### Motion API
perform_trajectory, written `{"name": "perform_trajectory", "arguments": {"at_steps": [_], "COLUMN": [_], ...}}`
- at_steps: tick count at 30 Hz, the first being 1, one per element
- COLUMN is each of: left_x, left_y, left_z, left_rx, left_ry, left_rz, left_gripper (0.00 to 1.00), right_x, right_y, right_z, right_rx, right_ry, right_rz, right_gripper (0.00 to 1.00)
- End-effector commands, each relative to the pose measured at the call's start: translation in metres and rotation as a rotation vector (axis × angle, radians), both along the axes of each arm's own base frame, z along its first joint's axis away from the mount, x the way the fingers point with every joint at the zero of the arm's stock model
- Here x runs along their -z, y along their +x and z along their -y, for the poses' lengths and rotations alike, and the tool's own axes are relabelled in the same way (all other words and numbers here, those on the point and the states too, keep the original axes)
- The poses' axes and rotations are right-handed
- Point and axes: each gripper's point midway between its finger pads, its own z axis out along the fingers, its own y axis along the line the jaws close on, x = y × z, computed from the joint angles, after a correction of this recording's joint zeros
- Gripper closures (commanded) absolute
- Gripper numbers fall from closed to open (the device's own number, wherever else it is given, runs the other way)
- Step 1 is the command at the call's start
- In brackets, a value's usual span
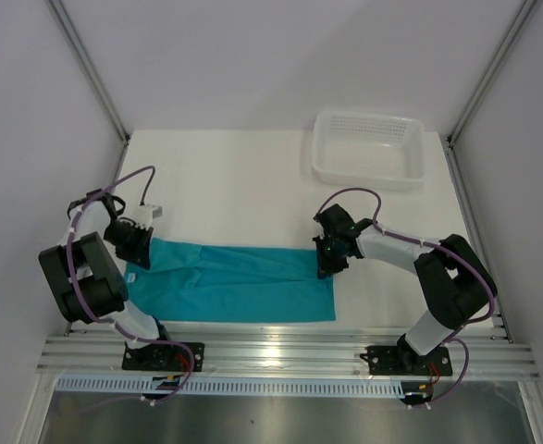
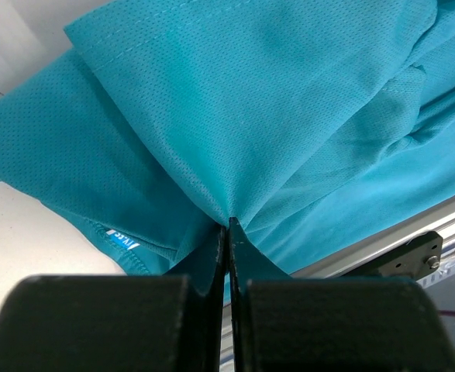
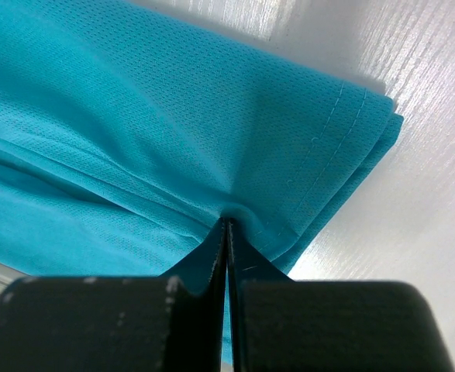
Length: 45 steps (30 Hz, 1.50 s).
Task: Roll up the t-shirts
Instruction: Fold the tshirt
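From above, the t-shirt [image 1: 239,291] lies folded into a long flat band on the near part of the worktop [image 1: 234,185], running from 9 to 3 o'clock. My left end effector [image 1: 138,248] sits at its 9 o'clock end and my right end effector [image 1: 329,262] at its 3 o'clock end. A white basket [image 1: 368,148] stands well apart at 1 o'clock.

In my left wrist view, the jaws are pressed together on a pinch of cloth, with a small label [image 2: 122,241] at 8 o'clock.

In my right wrist view, the jaws likewise clamp cloth near the stitched edge.

I judge the folding done. No roll shows yet, so all the rolling is left.
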Motion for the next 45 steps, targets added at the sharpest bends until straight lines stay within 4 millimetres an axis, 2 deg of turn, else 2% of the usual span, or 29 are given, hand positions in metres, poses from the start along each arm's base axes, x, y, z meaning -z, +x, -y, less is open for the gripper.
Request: {"name": "perform_trajectory", "arguments": {"at_steps": [1,14,18,22,24,26,29,30,33,36,37,40,45], "left_x": [0.002,0.033,0.034,0.033,0.031,0.023,0.012,0.01,-0.002,-0.016,-0.026,-0.039,-0.023], "left_y": [-0.002,-0.011,-0.014,-0.014,-0.012,-0.006,-0.001,-0.002,-0.003,-0.005,0.001,0.021,0.045], "left_z": [-0.004,-0.018,-0.016,-0.015,-0.014,-0.012,-0.012,-0.014,-0.021,-0.024,-0.028,-0.039,-0.059], "left_rx": [0.025,0.039,0.045,0.04,0.033,0.02,0.009,0.003,-0.003,-0.026,-0.047,-0.153,-0.298], "left_ry": [0.005,0.071,0.068,0.071,0.069,0.052,0.053,0.057,0.081,0.066,0.069,0.072,0.127], "left_rz": [0.005,-0.072,-0.068,-0.054,-0.045,-0.02,0.007,0.011,0.035,0.054,0.078,0.124,0.117], "left_gripper": [0.99,0.99,0.98,0.85,0.8,0.75,0.63,0.54,0.45,0.43,0.41,0.39,0.39], "right_x": [-0.011,-0.02,-0.028,-0.04,-0.047,-0.059,-0.069,-0.068,-0.058,-0.042,-0.039,-0.026,-0.014], "right_y": [0.009,0.013,0.016,0.025,0.03,0.042,0.057,0.06,0.068,0.07,0.069,0.071,0.075], "right_z": [-0.003,-0.004,-0.005,-0.004,-0.004,-0.003,0.004,0.008,0.018,0.021,0.021,0.022,0.015], "right_rx": [0.0,-0.013,-0.025,-0.016,-0.006,0.018,0.058,0.073,0.107,0.104,0.099,0.089,0.061], "right_ry": [0.014,0.027,0.043,0.068,0.083,0.101,0.103,0.09,0.058,0.034,0.033,0.032,0.06], "right_rz": [0.05,0.072,0.098,0.123,0.132,0.155,0.177,0.172,0.158,0.13,0.125,0.111,0.101], "right_gripper": [1.0,0.92,0.83,0.73,0.71,0.71,0.66,0.64,0.59,0.55,0.55,0.53,0.56]}}
